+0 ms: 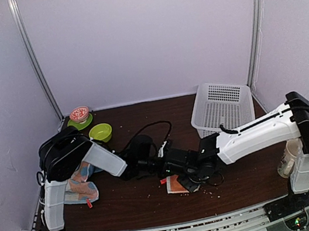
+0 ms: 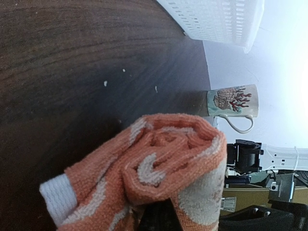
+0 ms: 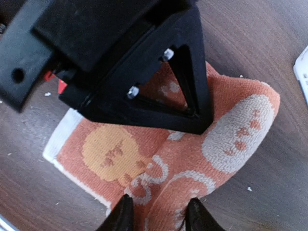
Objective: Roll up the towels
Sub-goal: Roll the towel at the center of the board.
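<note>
The small orange towel [image 1: 174,186] with white cartoon print lies on the dark table near the front middle, partly rolled. In the left wrist view its rolled end [image 2: 168,154] fills the space in front of my left gripper [image 2: 159,216], which is shut on it. From the right wrist view the left gripper's black finger [image 3: 144,62] rests across the towel [image 3: 115,154]. My right gripper [image 3: 160,216] stands open, its two fingertips on either side of a fold. A second towel [image 1: 81,189], pale blue with orange patches, lies bunched at the left by the left arm's base.
A white perforated basket [image 1: 222,107] stands at the back right. At the back left are a green bowl [image 1: 101,132] and a green plate with a red-and-white cup [image 1: 79,115]. A printed mug [image 2: 233,101] stands at the right edge.
</note>
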Tool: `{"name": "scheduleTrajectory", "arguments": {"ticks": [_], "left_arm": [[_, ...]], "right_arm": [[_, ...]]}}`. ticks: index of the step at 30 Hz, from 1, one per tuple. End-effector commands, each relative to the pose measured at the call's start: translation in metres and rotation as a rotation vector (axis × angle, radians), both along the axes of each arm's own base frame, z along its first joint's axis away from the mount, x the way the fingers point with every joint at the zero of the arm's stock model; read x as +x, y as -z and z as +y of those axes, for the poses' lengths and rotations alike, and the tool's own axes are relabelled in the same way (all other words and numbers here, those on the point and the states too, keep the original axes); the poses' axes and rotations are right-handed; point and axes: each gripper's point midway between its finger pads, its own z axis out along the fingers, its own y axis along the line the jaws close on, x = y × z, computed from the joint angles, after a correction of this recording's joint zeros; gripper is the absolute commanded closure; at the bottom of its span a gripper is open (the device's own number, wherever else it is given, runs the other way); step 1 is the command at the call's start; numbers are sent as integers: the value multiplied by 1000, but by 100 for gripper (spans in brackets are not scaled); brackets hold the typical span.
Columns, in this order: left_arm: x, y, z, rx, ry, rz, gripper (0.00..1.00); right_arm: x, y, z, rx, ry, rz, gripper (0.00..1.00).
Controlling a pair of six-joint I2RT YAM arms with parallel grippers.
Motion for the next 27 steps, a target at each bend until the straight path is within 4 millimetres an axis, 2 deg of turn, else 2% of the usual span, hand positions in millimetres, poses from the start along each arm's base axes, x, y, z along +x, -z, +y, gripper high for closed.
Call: {"name": "scheduleTrajectory", "arguments": {"ticks": [1,4,8,15,17,20,27], "left_arm": [[6,11,4,28,-13,-22,100],[6,15,5,41,-14,-21,100],[7,16,5,50,-14,-22,100],[9,17,3,58,-8,-25,100],[8,18,3,64,-5,-25,100],[8,18,3,65,-4,-26,100],[7,16,5,65,-6,-24,100]], "right_arm": [[0,-21,12,199,-2,58,57],[6,-30,2,282,52,84,52],[14,-37,-15,452,160,125,50],[17,-26,-56,717,376,187,50],[19,-24,-61,785,407,194,50],[18,-19,-58,815,413,225,50],[22,-1,-31,822,411,324,49]]}}
